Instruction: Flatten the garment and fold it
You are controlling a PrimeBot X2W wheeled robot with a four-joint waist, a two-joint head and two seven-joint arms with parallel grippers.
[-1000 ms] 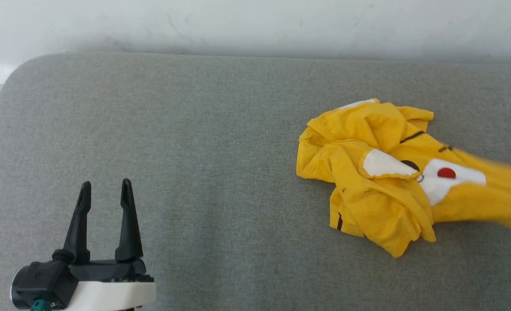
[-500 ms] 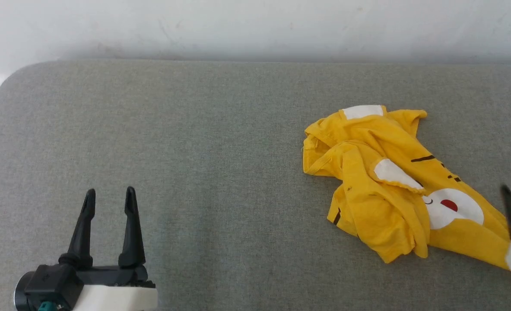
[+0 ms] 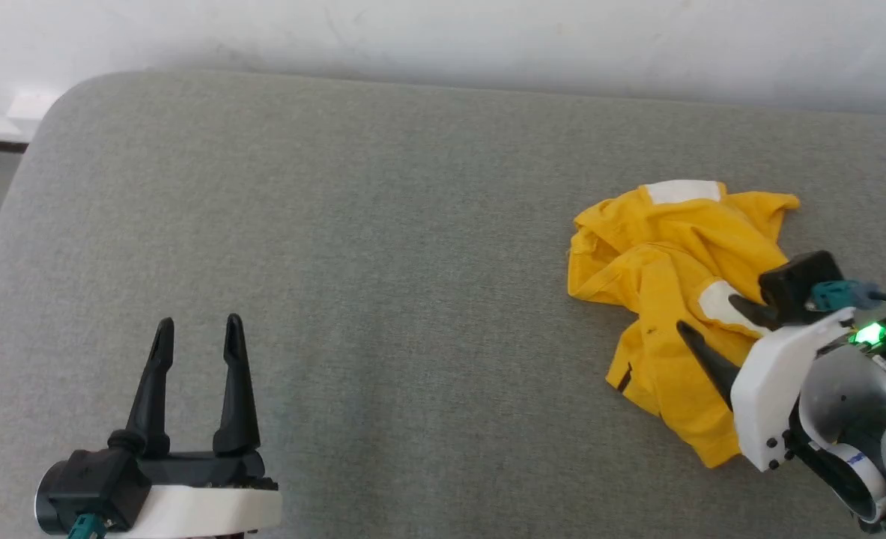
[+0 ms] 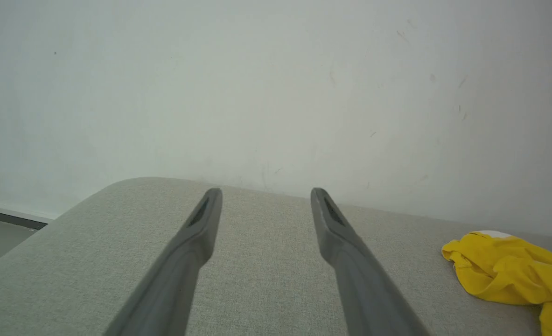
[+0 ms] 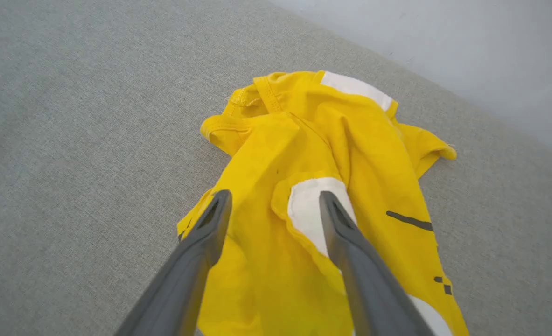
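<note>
Jaws wide and empty on left gripper (image 3: 198,322) and right gripper (image 3: 708,313). The right is poised over the crumpled garment (image 3: 660,254), near the right edge of the padded surface (image 3: 383,262). Flattening step: you next need a hem to pinch.

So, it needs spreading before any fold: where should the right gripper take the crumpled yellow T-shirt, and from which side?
Probably the stitched edge at the far left corner of the garment: it lies exposed on top, not buried in folds. The open right gripper hangs over the near part, so reach forward and come down from above, straddling that edge.
</note>
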